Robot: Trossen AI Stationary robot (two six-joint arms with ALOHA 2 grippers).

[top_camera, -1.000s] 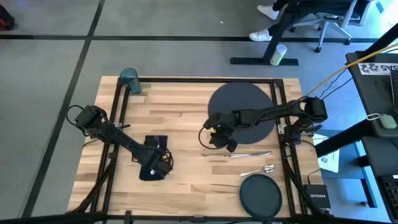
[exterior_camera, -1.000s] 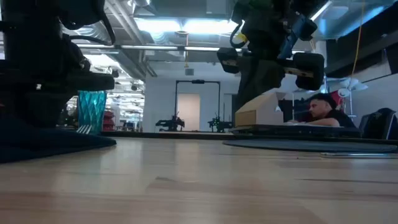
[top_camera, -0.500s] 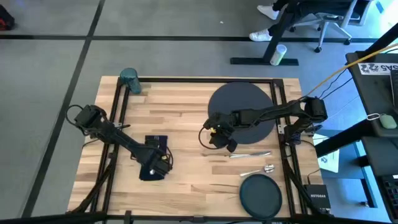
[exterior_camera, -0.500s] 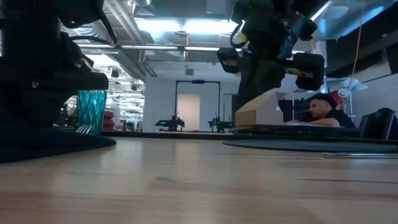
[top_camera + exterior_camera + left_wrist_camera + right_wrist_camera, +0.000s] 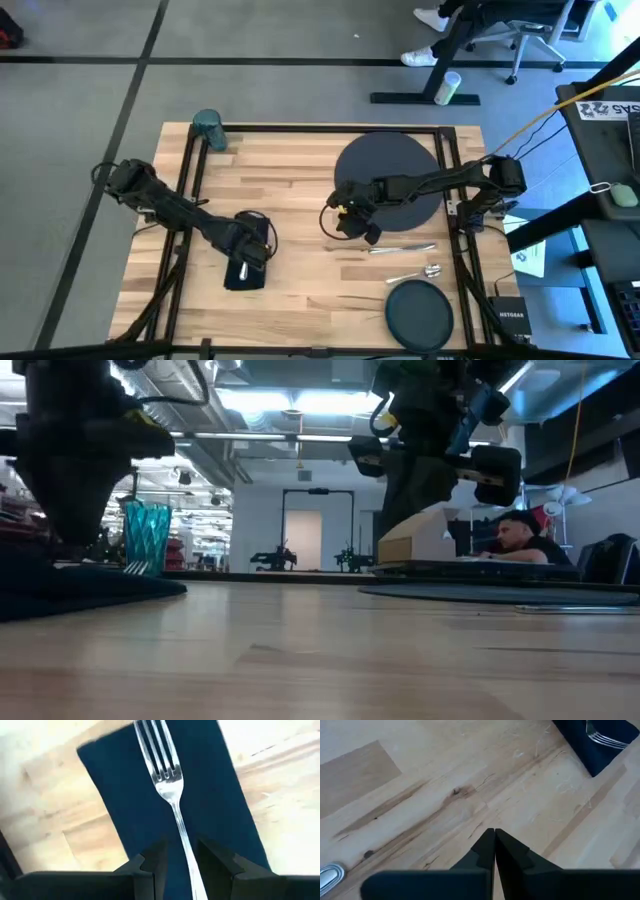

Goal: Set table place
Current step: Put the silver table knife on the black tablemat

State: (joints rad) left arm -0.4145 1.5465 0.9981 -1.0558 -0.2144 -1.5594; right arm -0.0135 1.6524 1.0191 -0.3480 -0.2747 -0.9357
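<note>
A navy napkin [image 5: 120, 795] lies flat on the table [image 5: 300, 190] at the left front, with a silver fork [image 5: 167, 775] lying on it. My left gripper [image 5: 182, 852] hovers over the fork's handle, open, one finger on either side and apart from it. My right gripper [image 5: 494, 837] is shut with nothing in it, above bare wood by the left rim of the large dark charger [image 5: 395, 170]. A teal cup [image 5: 208, 128] stands at the far left corner. A smaller dark plate [image 5: 418, 312] rests at the right front.
A knife [image 5: 400, 249] and a spoon [image 5: 415, 273] lie on the wood between charger and small plate. Black rails [image 5: 190, 180] run along the table's sides. Bare wood spans the middle between napkin and charger. A person sits beyond the table [image 5: 515, 538].
My left gripper has risen off the napkin and drawn back a little toward the table's far edge, its arm swinging toward the left. The fork and napkin stay flat on the table.
</note>
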